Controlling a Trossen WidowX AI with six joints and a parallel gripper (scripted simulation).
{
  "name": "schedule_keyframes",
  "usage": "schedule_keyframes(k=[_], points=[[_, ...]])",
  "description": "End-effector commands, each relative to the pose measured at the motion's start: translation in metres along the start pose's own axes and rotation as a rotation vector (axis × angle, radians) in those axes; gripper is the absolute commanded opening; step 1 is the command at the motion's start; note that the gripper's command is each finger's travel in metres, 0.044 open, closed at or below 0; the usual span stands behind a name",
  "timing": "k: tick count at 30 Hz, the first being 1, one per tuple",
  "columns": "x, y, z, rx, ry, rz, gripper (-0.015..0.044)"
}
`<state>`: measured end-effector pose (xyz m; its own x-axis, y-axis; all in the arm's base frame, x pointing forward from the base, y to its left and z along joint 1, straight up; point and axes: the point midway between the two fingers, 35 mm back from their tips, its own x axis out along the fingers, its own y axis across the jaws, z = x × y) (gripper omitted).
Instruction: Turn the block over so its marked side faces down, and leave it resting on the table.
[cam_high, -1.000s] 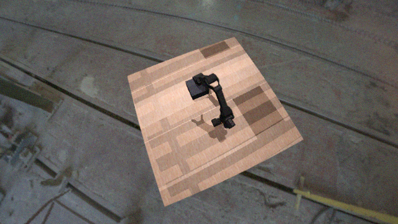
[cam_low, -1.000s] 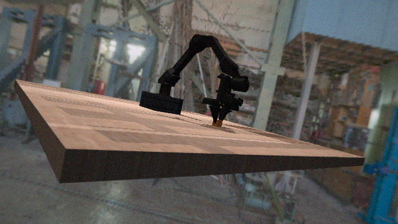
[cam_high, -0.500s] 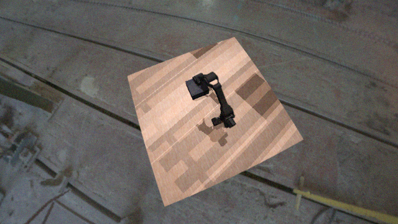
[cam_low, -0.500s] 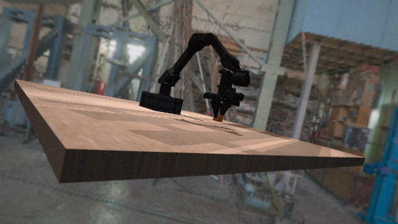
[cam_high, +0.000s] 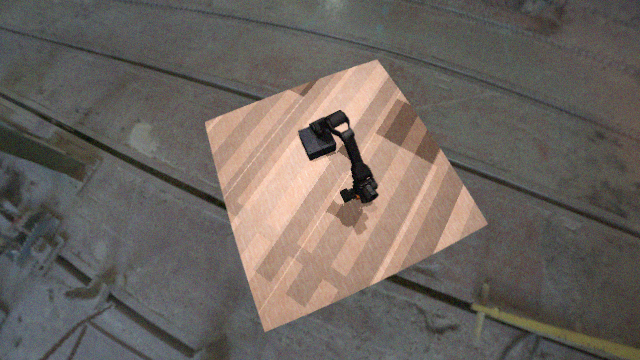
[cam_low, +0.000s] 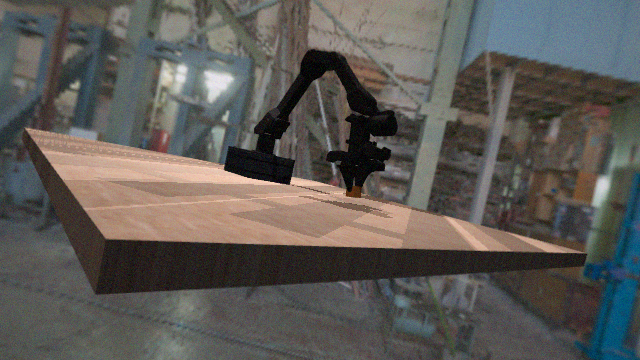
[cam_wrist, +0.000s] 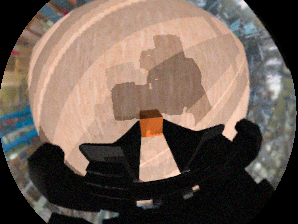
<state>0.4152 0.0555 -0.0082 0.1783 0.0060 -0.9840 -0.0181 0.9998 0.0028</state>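
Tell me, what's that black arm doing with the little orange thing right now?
Gripper shut on orange block, pointing straight down. Block at the table surface; contact unclear. Marked side not visible. Nothing in the way.

The gripper (cam_low: 354, 184) fingers hide most of the block (cam_low: 354, 191); only its lower end shows. From above, the block (cam_high: 357, 196) is too small to read. Its marked side cannot be identified in any view.

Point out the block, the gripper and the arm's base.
block (cam_low: 354, 191): exterior view, orange face below the fingertips.
gripper (cam_low: 354, 183): exterior view, between the fingertips.
arm's base (cam_high: 316, 142): top view, its flat top.
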Motion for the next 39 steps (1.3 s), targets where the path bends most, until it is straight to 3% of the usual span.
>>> schedule_keyframes(k=[1, 27, 39], points=[[0.000, -0.001, 0.000, -0.002, -0.061, -0.005, 0.0000], [-0.001, -0.001, -0.009, 0.002, -0.373, -0.003, 0.0000], [0.023, 0.001, -0.003, -0.007, -0.545, -0.004, 0.0000]])
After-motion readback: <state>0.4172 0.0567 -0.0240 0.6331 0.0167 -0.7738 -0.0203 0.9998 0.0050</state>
